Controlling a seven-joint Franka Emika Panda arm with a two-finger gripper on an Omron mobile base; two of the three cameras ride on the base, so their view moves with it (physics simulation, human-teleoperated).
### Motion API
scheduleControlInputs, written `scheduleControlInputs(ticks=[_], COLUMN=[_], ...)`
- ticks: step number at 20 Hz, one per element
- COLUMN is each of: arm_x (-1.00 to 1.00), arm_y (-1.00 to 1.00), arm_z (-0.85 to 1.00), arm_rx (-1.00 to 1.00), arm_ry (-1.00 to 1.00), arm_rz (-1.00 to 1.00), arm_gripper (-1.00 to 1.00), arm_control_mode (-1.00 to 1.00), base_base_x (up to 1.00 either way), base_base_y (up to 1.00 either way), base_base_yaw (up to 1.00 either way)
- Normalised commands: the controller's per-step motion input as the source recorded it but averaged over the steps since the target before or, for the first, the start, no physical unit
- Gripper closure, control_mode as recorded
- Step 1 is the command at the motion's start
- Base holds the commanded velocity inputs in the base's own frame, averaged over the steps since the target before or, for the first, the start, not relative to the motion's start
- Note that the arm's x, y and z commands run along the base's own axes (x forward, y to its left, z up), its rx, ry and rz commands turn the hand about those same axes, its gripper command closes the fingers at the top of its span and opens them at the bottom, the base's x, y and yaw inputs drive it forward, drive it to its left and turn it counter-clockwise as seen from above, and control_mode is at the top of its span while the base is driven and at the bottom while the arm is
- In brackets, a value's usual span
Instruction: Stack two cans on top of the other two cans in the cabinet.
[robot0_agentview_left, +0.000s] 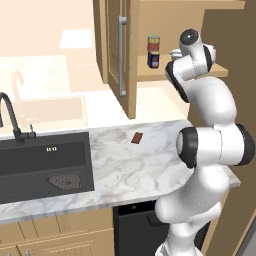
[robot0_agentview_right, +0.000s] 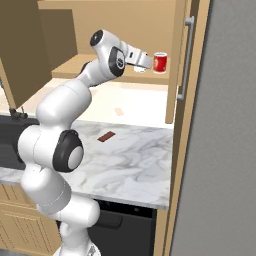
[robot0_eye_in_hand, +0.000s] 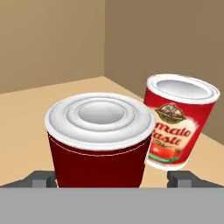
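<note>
My left base camera catches what the others miss: a grey-topped can (robot0_agentview_left: 153, 42) stacked on the dark blue can (robot0_agentview_left: 153, 59) on the cabinet (robot0_agentview_left: 131, 75) shelf, at about 10 o'clock from my arm's wrist, with the door handle (robot0_agentview_left: 122, 55) further left and a small brown block (robot0_agentview_left: 137, 137) on the marble counter (robot0_agentview_left: 150, 170). From the right base camera, the gripper (robot0_agentview_right: 145, 62) reaches onto the shelf, the bright red can (robot0_agentview_right: 160, 62) just at its 3 o'clock. My hand camera alone shows the fingers spread wide either side of a dark red can (robot0_eye_in_hand: 99, 140), not pinching it; the bright red can stands at its 2 o'clock.
</note>
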Motion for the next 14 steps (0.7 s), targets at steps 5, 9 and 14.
scheduleControlInputs(ticks=[5, 9, 14], arm_x=[0.00, -0.06, -0.15], arm_y=[-0.06, 0.00, 0.12], arm_z=[-0.04, 0.01, 0.23], arm_rx=[0.00, 0.00, 0.00], arm_ry=[0.00, 0.00, -0.02], arm_rz=[0.00, 0.00, 0.00], arm_gripper=[1.00, 1.00, 1.00], arm_control_mode=[-1.00, -1.00, -1.00], base_base_x=[0.00, 0.00, 0.00], base_base_y=[0.00, 0.00, 0.00], base_base_yaw=[0.00, 0.00, 0.00])
